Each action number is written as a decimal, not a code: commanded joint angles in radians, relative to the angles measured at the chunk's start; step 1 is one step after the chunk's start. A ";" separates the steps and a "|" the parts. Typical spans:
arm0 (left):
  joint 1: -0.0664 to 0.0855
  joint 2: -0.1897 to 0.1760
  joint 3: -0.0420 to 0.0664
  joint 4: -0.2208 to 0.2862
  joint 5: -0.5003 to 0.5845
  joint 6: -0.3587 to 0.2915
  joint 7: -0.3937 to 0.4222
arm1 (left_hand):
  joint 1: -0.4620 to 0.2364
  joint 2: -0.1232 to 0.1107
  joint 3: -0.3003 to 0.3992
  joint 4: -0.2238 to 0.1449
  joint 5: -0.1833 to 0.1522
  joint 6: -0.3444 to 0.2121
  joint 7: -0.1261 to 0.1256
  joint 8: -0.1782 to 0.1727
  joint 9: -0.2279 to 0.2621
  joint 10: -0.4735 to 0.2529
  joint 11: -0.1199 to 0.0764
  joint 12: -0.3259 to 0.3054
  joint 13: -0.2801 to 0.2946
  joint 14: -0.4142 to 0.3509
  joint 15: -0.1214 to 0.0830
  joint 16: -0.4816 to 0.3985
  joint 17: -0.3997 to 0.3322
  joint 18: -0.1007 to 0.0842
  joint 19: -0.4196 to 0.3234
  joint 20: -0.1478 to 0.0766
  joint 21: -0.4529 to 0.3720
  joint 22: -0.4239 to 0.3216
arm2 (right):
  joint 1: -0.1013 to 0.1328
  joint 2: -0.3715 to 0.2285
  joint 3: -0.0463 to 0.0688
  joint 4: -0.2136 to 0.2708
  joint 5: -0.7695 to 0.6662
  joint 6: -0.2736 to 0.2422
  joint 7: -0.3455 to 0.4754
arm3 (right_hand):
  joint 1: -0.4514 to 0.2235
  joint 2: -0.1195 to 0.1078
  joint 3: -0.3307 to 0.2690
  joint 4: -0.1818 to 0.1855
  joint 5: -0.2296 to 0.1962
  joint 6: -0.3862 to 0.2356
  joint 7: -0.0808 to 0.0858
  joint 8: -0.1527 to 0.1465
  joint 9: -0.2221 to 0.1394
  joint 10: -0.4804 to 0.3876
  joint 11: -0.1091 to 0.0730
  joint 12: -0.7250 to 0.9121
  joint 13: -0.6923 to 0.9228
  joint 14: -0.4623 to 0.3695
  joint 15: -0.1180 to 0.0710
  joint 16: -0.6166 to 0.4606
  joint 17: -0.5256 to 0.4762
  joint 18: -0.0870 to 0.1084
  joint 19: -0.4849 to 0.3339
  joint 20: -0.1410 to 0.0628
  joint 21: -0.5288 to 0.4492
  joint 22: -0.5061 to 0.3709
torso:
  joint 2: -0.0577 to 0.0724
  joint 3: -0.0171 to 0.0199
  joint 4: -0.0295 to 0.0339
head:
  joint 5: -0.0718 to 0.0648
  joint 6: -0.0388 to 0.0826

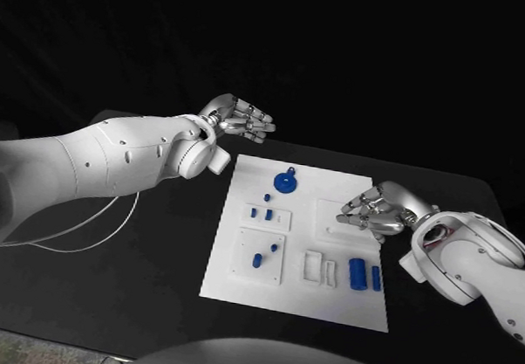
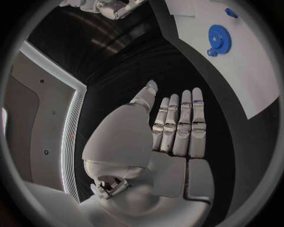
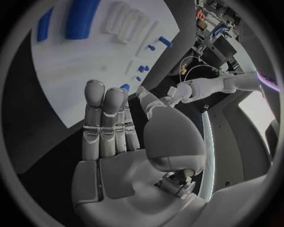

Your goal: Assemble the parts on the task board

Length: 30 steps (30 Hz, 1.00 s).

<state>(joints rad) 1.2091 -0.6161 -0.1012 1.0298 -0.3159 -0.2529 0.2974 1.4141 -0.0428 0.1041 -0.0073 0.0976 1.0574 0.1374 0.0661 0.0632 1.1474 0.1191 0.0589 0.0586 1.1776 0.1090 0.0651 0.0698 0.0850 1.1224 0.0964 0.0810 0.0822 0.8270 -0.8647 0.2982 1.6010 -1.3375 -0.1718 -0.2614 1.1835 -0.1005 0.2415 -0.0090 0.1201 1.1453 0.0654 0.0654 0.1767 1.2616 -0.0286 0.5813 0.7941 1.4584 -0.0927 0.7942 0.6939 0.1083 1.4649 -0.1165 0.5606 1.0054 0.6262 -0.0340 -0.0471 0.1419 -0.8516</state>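
The black counter [image 1: 140, 266] is carrying the white task board [image 1: 326, 303] at its middle, with both white arms reaching in from the sides. The left hand [image 1: 237, 118] is hovering off the board's far left corner and the right hand [image 1: 380, 209] over its right edge, both with fingers [image 2: 177, 123] released, holding nothing. On the board, a blue cylinder [image 1: 356, 273] is lying near the right edge, a blue gear [image 1: 287, 182] near the far edge, and small blue parts [image 1: 261, 212] near the left edge.
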 commanded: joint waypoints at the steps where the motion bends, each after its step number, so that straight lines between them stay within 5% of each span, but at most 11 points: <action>1: -0.005 -0.007 0.001 0.004 0.034 0.018 0.044 | -0.002 0.012 0.001 0.002 -0.001 -0.003 -0.003 -0.002 0.001 0.010 -0.002 0.000 0.001 0.010 -0.001 -0.003 0.001 0.003 0.006 -0.001 0.005 0.001 | 0.000 -0.019 0.002 -0.021 0.111 0.113 -0.085 | -0.023 -0.010 0.006 0.009 0.009 0.019 -0.008 0.001 0.041 0.002 -0.004 0.049 0.083 -0.006 -0.004 0.027 0.036 -0.013 0.045 -0.002 0.013 0.004 | -0.011 0.0016 -0.0055 | -0.010 -0.005; 9: -0.018 -0.025 0.001 0.013 0.074 0.019 0.063 | -0.008 0.010 0.000 0.003 -0.001 -0.002 -0.004 -0.003 0.001 0.019 -0.005 0.000 0.001 0.016 -0.003 -0.004 0.000 0.000 0.008 -0.003 0.005 0.001 | -0.003 -0.054 0.003 -0.030 0.114 0.227 -0.241 | -0.076 -0.032 0.044 0.081 -0.028 0.024 -0.028 0.001 0.290 0.016 -0.013 0.174 0.288 -0.023 -0.006 0.062 0.162 -0.017 0.045 -0.005 0.035 0.015 | -0.023 0.0016 -0.0103 | -0.039 -0.009; 10: -0.019 -0.027 0.001 0.015 0.075 0.018 0.065 | -0.010 0.009 0.000 0.004 -0.002 -0.002 -0.004 -0.003 0.001 0.020 -0.005 0.000 0.001 0.016 -0.003 -0.003 0.000 0.000 0.008 -0.003 0.005 0.001 | -0.004 -0.056 0.003 -0.028 0.113 0.241 -0.263 | -0.098 -0.051 0.105 0.094 -0.071 0.029 -0.035 0.006 0.340 0.021 -0.017 0.177 0.299 -0.022 -0.008 0.067 0.179 -0.020 0.044 -0.005 0.033 0.015 | -0.025 0.0012 -0.0104 | -0.042 -0.010; 14: -0.023 -0.034 0.001 0.027 0.079 0.019 0.072 | -0.015 0.007 -0.003 0.005 -0.002 -0.003 -0.004 -0.003 0.001 0.023 -0.006 0.000 0.001 0.018 -0.004 -0.003 0.000 -0.001 0.008 -0.003 0.004 0.001 | -0.014 -0.061 0.003 -0.017 0.099 0.282 -0.330 | -0.147 -0.076 0.167 0.090 -0.071 0.027 -0.041 0.008 0.447 0.036 -0.020 0.179 0.316 -0.018 -0.011 0.084 0.223 -0.026 0.045 -0.011 0.039 0.020 | -0.029 -0.0021 -0.0112 | -0.052 -0.017; 17: -0.026 -0.038 0.001 0.035 0.080 0.020 0.075 | -0.022 0.004 -0.009 0.007 -0.006 -0.006 -0.003 -0.003 0.001 0.015 -0.003 -0.001 0.000 0.014 -0.001 -0.004 -0.001 -0.003 0.006 -0.002 0.002 -0.001 | -0.020 -0.063 -0.001 -0.009 0.084 0.305 -0.365 | -0.174 -0.084 0.184 0.099 -0.072 0.030 -0.046 0.007 0.491 0.042 -0.023 0.181 0.325 -0.017 -0.015 0.096 0.249 -0.027 0.045 -0.014 0.045 0.024 | -0.033 -0.0043 -0.0121 | -0.057 -0.020; 21: -0.030 -0.040 0.001 0.043 0.078 0.023 0.076 | -0.045 -0.009 -0.045 0.013 0.006 -0.011 -0.001 -0.003 0.001 -0.001 0.003 0.000 0.000 -0.001 0.006 -0.005 -0.002 -0.004 -0.002 0.005 -0.005 -0.005 | -0.027 -0.061 -0.008 0.002 0.063 0.321 -0.399 | -0.193 -0.088 0.185 0.111 -0.072 0.029 -0.045 0.004 0.513 0.045 -0.022 0.187 0.334 -0.016 -0.014 0.104 0.264 -0.028 0.046 -0.015 0.055 0.032 | -0.036 -0.0059 -0.0117 | -0.061 -0.021; 24: -0.032 -0.042 0.001 0.048 0.075 0.024 0.076 | -0.047 0.005 -0.113 0.017 -0.027 -0.017 0.001 -0.002 0.001 -0.008 0.007 0.000 0.000 -0.009 0.010 -0.005 -0.002 -0.001 -0.007 0.011 -0.008 -0.008 | -0.030 -0.059 -0.014 0.009 0.048 0.325 -0.415 | -0.212 -0.095 0.181 0.127 -0.072 0.029 -0.044 0.003 0.523 0.047 -0.022 0.192 0.340 -0.014 -0.015 0.113 0.277 -0.029 0.047 -0.015 0.069 0.040 | -0.037 -0.0067 -0.0112 | -0.064 -0.021; 30: -0.033 -0.046 0.001 0.056 0.072 0.026 0.078 | -0.063 0.000 -0.176 0.036 -0.035 -0.027 0.004 -0.002 0.001 -0.013 0.010 0.000 0.001 -0.021 0.014 -0.005 -0.003 0.001 -0.013 0.016 -0.009 -0.010 | -0.032 -0.051 -0.021 0.023 0.030 0.321 -0.428 | -0.229 -0.112 0.168 0.153 -0.072 0.027 -0.044 0.001 0.543 0.051 -0.022 0.190 0.347 -0.013 -0.015 0.120 0.297 -0.028 0.047 -0.016 0.081 0.050 | -0.034 -0.0062 -0.0112 | -0.062 -0.021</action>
<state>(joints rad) 1.1761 -0.6619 -0.1011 1.0813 -0.2503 -0.2419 0.3544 1.3616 -0.0407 -0.0678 0.0295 0.0688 1.0377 0.1428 0.0661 0.0632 1.1430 0.1304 0.0589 0.0586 1.1627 0.1236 0.0651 0.0684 0.0851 1.1097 0.1090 0.0761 0.0738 0.7966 -0.9182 0.2777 1.6194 -1.2744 0.1187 -0.6537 0.9631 -0.2157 0.4071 0.1409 0.0504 1.1738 0.0228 0.0722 0.7186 1.3068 -0.0515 0.7698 1.1408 1.4429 -0.1015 0.9102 0.9903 0.0920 1.4632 -0.1252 0.6396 1.0563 0.5909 -0.0401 -0.0584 0.0796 -0.8725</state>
